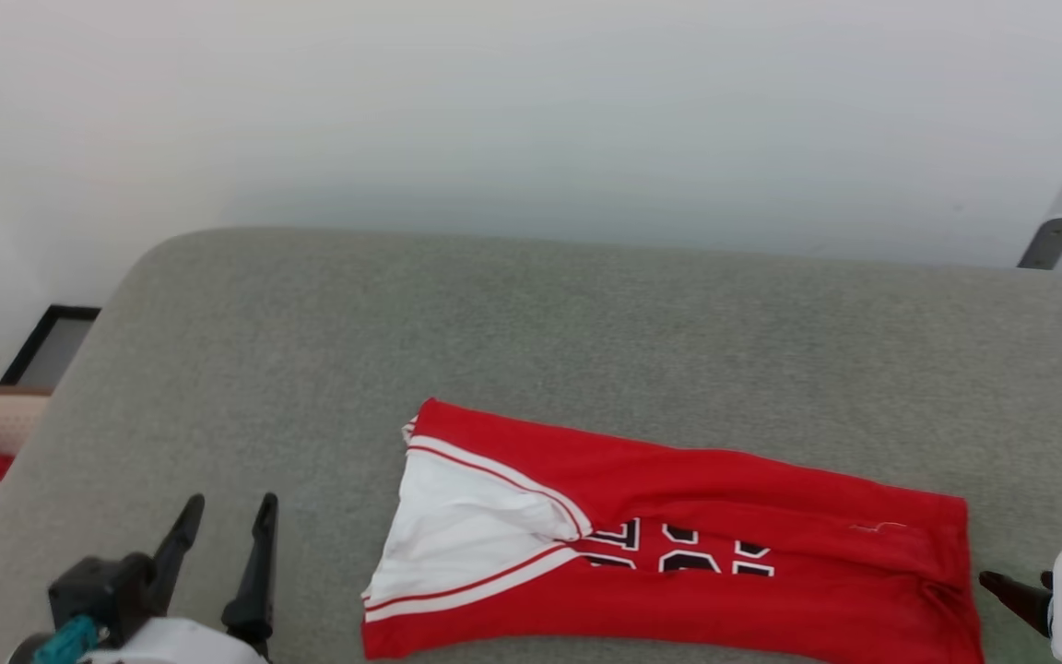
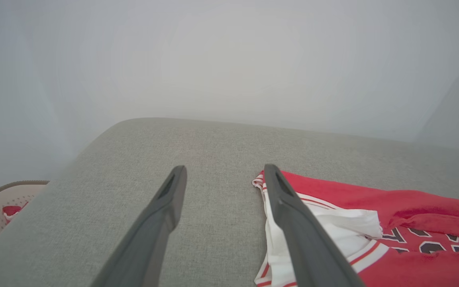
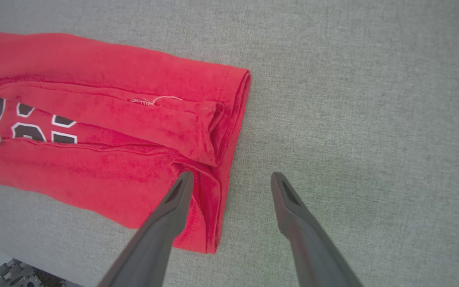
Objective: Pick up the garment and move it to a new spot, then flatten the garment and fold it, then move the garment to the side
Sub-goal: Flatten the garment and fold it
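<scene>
A folded red garment [image 1: 678,553] lies flat on a grey fabric surface [image 1: 531,323]. The left gripper [image 1: 229,505] hovers just left of it, 2 fingers spread wide. The right gripper [image 3: 232,175] hangs over its right end, fingers wide, holding nothing.

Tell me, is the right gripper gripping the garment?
No, the right gripper is open, its jaws spread wide at the folded end of the garment, pinching nothing.

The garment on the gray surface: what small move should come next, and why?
Probably lower the right end effector and close on the red end of the garment: it stands open astride that edge, and the garment lies as a long strip, likely needing another fold.
</scene>
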You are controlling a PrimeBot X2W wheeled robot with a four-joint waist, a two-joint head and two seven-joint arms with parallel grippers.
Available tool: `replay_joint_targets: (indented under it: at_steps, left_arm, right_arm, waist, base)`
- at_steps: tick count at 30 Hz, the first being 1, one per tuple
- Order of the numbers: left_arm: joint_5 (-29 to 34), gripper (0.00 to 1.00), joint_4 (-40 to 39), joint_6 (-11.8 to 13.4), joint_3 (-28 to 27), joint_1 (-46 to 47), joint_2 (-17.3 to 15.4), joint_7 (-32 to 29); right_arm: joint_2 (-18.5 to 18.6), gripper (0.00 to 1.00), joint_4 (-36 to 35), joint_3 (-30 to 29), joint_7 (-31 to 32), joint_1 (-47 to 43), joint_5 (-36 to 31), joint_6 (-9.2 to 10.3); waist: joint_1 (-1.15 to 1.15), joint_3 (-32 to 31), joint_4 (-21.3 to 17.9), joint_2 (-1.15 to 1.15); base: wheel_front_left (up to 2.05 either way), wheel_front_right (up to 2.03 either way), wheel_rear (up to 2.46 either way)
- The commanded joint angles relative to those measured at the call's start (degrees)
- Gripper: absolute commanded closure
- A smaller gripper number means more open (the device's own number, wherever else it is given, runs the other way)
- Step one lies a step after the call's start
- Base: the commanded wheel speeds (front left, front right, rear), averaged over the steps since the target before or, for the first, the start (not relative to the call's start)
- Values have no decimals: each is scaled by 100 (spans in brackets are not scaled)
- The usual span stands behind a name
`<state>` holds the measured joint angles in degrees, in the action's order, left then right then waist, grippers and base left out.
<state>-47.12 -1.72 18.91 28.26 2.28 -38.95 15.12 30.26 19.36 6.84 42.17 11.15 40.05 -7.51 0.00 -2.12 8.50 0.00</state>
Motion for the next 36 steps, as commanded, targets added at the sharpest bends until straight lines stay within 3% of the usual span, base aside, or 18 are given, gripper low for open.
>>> replay_joint_targets:
  at_steps: [1, 10, 19, 20, 21, 30, 36]
  left_arm:
    - [131, 0, 27, -104, -158, -152, 110, -1]
    - [727, 0, 147, -601, -925, -480, 912, -1]
    - [1246, 0, 282, -1003, -1412, -532, 1438, -1]
    - [1275, 0, 305, -1048, -1461, -547, 1491, -1]
    - [1318, 0, 318, -1093, -1516, -545, 1540, 0]
    - [1591, 0, 371, -1310, -1970, -595, 1915, 0]
    - [1796, 0, 371, -1508, -2216, -594, 2102, 0]
  right_arm:
    - [4, 0, 61, -14, 66, 117, -64, 4]
    - [-139, 0, 732, 74, 248, 488, -220, 4]
    - [-455, 0, 1580, 262, 547, 756, -322, 2]
    - [-488, 62, 1615, 332, 605, 762, -301, 0]
    - [-510, 100, 1625, 380, 645, 777, -263, -1]
    - [-336, 100, 1614, 546, 711, 1063, 18, 2]
    - [80, 100, 1576, 605, 456, 1309, -4, 8]
  waist:
    - [0, 81, 115, 0]
    - [0, 401, 420, 0]
    - [0, 593, 634, 0]
    - [0, 604, 641, 0]
    - [0, 618, 646, 0]
    - [0, 712, 580, 0]
    - [0, 711, 433, 0]
  base:
    - [0, 0, 0]
    - [0, 0, 0]
    - [0, 0, 0]
    - [0, 0, 0]
    - [0, 0, 0]
    - [0, 0, 0]
    - [0, 0, 0]
